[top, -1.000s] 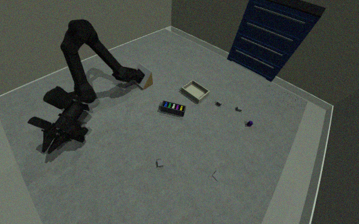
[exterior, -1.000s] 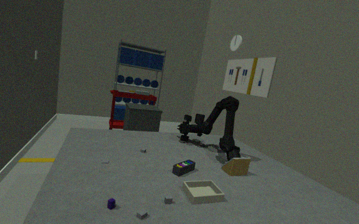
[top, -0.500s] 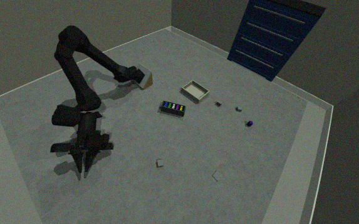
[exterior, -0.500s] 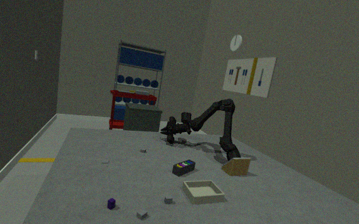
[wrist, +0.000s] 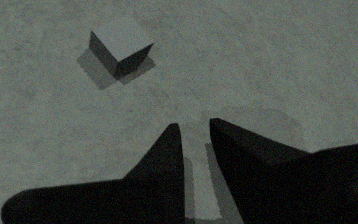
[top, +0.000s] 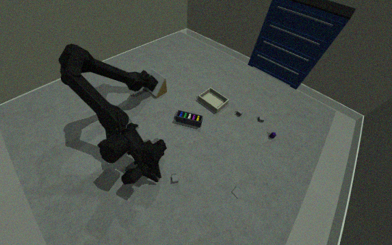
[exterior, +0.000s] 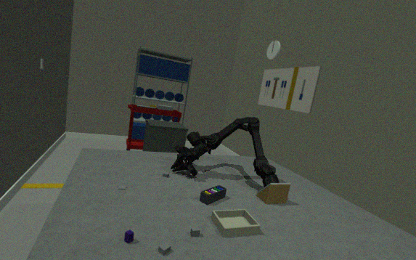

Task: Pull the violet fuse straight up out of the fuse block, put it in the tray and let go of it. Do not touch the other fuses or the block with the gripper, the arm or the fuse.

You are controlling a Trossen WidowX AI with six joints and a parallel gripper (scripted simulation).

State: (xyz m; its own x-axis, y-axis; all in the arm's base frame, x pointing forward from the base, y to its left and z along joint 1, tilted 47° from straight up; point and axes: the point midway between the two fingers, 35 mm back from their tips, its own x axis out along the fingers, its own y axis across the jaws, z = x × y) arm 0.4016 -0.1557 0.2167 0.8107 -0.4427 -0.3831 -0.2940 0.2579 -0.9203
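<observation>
The black arm [top: 91, 92] reaches out from its tan base block [top: 160, 88] and bends low, and its hand [top: 149, 174] is down close to the grey worktop [top: 217, 161], well away from the job. In the wrist view the two dark fingers stand close together with only a narrow strip of worktop showing between them, pinched on nothing. Just ahead of the hand [wrist: 196, 125] sits a small grey cube [wrist: 121, 50], apart from the fingertips; from above that same cube [top: 174, 178] lies just beside the hand.

The fuse block [top: 188, 118] is well apart from the arm, a dark holder with a row of coloured fuses standing in it. The violet fuse [top: 193, 117] is seated in that row, second from the yellow end, between the white and the yellow one. The cream tray [top: 213, 100] sits just beyond the block, with nothing showing inside it.

Farther along lie two small grey bits [top: 238, 113] [top: 260, 119] and a purple block [top: 272, 135]. A flat grey scrap [top: 236, 192] lies near the front.

Across the room stand a shelf rack [exterior: 136, 72] with blue bins, a red cart [exterior: 131, 109], a grey crate [exterior: 164, 136], a tool poster [exterior: 289, 88] and a wall clock [exterior: 273, 49]. No readable writing anywhere.
</observation>
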